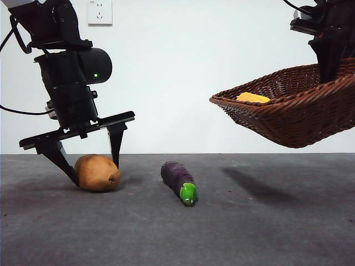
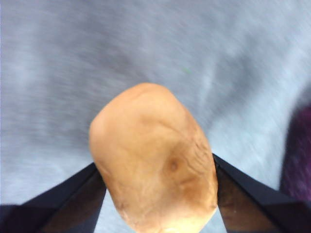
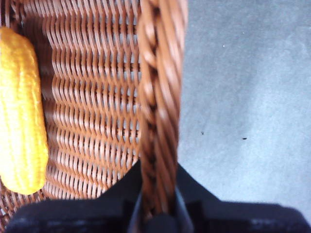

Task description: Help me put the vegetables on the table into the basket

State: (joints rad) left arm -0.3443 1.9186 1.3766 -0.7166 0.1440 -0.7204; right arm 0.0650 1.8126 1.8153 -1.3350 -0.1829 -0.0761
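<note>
Now grabbing potato (image 1: 97,172) with left pincer (image 1: 94,164), seemingly just touching; right pincer (image 3: 158,204) clamped on basket (image 1: 299,113) rim. Next: squeeze, lift, drop in.

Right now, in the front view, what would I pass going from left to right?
Left gripper around the potato → eggplant on the table → basket held up by the right gripper, corn inside.

My left arm (image 1: 69,77) is matte black, with a rounded cylindrical housing bearing one green indicator light (image 1: 95,75). A flat black crossbar (image 1: 77,130) carries two tapering triangular black fingers (image 1: 115,143). Thin black cables (image 1: 14,33) run alongside.
</note>
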